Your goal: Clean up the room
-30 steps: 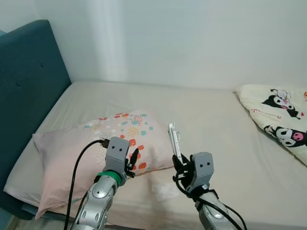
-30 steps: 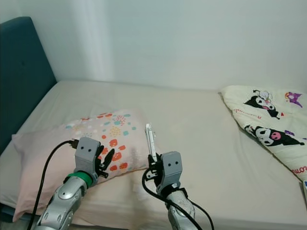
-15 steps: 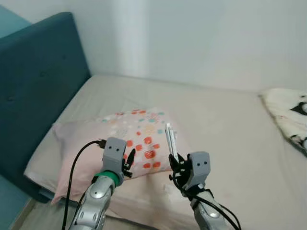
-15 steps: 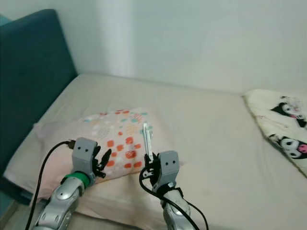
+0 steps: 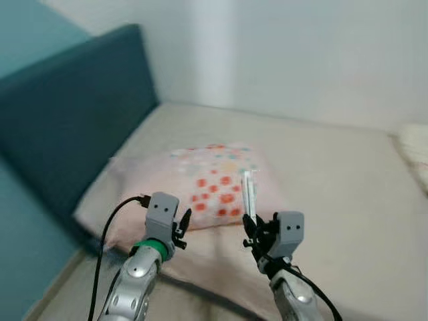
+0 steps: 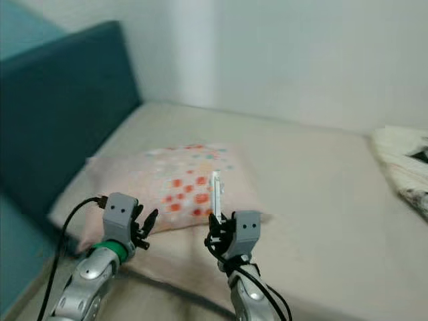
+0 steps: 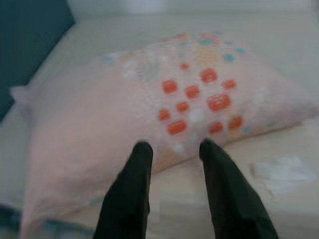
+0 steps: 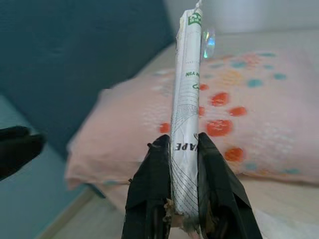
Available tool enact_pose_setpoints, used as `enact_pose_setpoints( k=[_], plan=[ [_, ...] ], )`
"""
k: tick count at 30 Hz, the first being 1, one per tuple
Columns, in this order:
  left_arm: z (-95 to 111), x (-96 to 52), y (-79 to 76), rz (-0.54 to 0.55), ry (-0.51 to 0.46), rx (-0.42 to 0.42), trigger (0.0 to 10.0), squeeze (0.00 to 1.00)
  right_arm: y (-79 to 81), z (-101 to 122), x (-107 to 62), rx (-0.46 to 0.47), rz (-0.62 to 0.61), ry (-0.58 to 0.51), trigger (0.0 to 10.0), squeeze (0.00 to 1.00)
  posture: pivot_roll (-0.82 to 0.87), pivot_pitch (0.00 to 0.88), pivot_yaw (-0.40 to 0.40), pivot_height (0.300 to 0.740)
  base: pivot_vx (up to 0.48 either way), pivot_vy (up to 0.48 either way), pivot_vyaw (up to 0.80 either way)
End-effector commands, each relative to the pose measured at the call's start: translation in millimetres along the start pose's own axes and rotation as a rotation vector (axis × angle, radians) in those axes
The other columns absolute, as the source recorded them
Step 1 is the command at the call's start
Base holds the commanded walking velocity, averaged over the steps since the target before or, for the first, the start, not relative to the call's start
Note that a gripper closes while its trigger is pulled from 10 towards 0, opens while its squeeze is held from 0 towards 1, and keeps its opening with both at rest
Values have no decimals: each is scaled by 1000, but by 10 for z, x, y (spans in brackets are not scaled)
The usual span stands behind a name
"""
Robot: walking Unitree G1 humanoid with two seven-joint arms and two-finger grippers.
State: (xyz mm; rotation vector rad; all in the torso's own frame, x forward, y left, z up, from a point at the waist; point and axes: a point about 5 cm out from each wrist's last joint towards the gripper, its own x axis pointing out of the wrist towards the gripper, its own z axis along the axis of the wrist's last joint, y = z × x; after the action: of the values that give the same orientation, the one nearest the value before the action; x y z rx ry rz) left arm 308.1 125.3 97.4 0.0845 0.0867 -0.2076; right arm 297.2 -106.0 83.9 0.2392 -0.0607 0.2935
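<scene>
Right gripper [image 8: 183, 144] clamps the one flat white printed packet [image 8: 187, 99], upright, above the bed edge just beside the single pink pillow w/ red and teal dots [image 5: 200, 187]. Left gripper [image 7: 172, 152] is empty, fingers apart, near the pillow's front. Risk, I'd say: only the packet's lower end is pinched, so it could slip or tilt during walking. One beige mattress [image 5: 334, 167], one teal headboard [image 5: 73, 114].

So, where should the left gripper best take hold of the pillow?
Grip the pillow at its near edge, likely coming from the bed's near long side: it lies flat and soft, and that thin edge faces the open left gripper.
</scene>
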Motion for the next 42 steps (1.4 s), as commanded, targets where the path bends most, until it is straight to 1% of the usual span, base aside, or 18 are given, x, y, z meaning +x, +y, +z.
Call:
enact_pose_setpoints(
  k=[1,8,15,19,26,28,33,42],
  plan=[
    [-13,7,-26,-15,11,-2,10000,0,-5,-45,-31,17,-11,18,10000,0,-116,51,62,731,-349,0,0],
    [-10,9,-23,-15,11,-1,10000,0,16,-44,-25,27,-1,19,10000,0,-114,52,63,731,-348,0,0],
    [-12,6,-22,-14,12,-1,10000,0,18,-42,-21,15,5,22,10000,0,-113,50,62,731,-347,0,0],
    [-14,5,-24,-15,12,-1,10000,0,15,-41,-20,14,6,22,10000,0,-112,48,62,731,-311,0,638],
    [-24,1,-25,-20,19,21,10000,0,36,-44,-14,12,24,21,10000,0,-112,44,61,731,0,0,767],
    [-45,-4,-29,-24,33,48,10000,0,53,-52,-11,13,34,24,10000,0,-111,43,60,731,0,0,759],
    [-65,-1,-28,-21,58,52,10000,0,60,-52,-5,15,39,25,10000,0,-111,35,62,731,0,0,755],
    [-47,15,-24,-23,55,63,10000,0,96,-46,12,16,68,23,10000,0,-112,31,64,731,0,0,747]
  ],
)
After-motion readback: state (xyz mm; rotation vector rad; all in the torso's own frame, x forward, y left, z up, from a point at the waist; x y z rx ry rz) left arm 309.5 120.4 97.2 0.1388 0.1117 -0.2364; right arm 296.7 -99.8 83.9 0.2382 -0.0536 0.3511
